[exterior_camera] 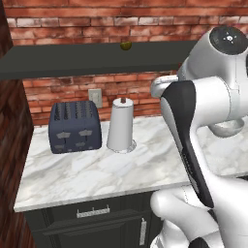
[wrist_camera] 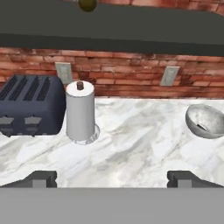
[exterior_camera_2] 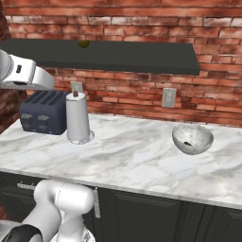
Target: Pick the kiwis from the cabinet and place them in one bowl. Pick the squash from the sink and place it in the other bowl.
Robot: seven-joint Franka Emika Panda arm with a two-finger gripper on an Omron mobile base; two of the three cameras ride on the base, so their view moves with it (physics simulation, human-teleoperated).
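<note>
The claw [wrist_camera: 112,178] is spread wide and holds nothing; it hangs above the marble counter [wrist_camera: 131,144], facing the brick wall. One olive-green kiwi [wrist_camera: 87,4] sits on top of the dark cabinet [wrist_camera: 131,30], above the paper-towel roll [wrist_camera: 80,113] and the toaster [wrist_camera: 28,105]. To the right stands the pale speckled bowl [exterior_camera_2: 192,138]; something small and dark lies inside, but I cannot tell what. I judge the task is near its beginning: this kiwi is not yet picked.
</note>
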